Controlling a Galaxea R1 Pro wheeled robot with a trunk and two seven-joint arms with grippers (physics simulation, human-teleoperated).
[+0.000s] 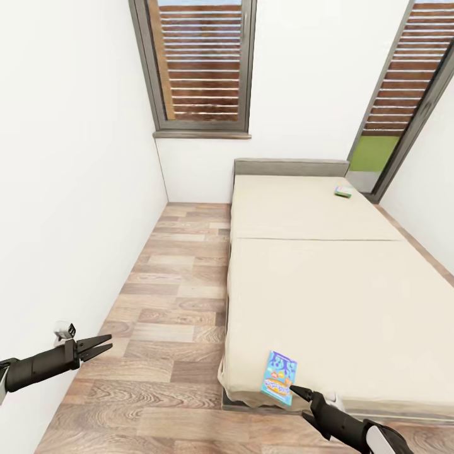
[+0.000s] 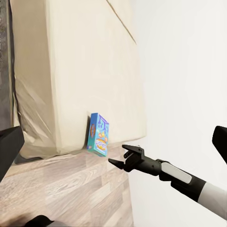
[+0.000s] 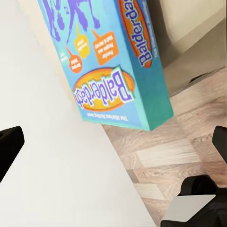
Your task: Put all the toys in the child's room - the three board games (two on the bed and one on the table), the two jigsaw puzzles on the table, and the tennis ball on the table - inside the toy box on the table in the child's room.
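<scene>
Narrow bedroom: white walls, wood-plank floor (image 1: 170,296), two slatted windows (image 1: 202,63) on the far wall. The bed (image 1: 315,277) is sitting along the right side, grey headboard against the far wall, beige mattress bare apart from two boxes.

The blue board game (image 1: 279,377) is lying at the near edge of the mattress, by its near left corner, one end hanging slightly past the edge over the floor. Cover is reading "Balderdash" in the right wrist view (image 3: 104,66). The green-white board game (image 1: 343,191) is sitting far off, near the headboard end by the bed's right edge.

The right gripper (image 1: 301,394) is hovering just beside the blue box's near end, tip close to it, not clearly touching. Its jaws are standing spread in the right wrist view, holding nothing.

The left gripper (image 1: 98,347) is hanging over the floor by the left wall, well apart from the bed, jaws spread, empty.
</scene>
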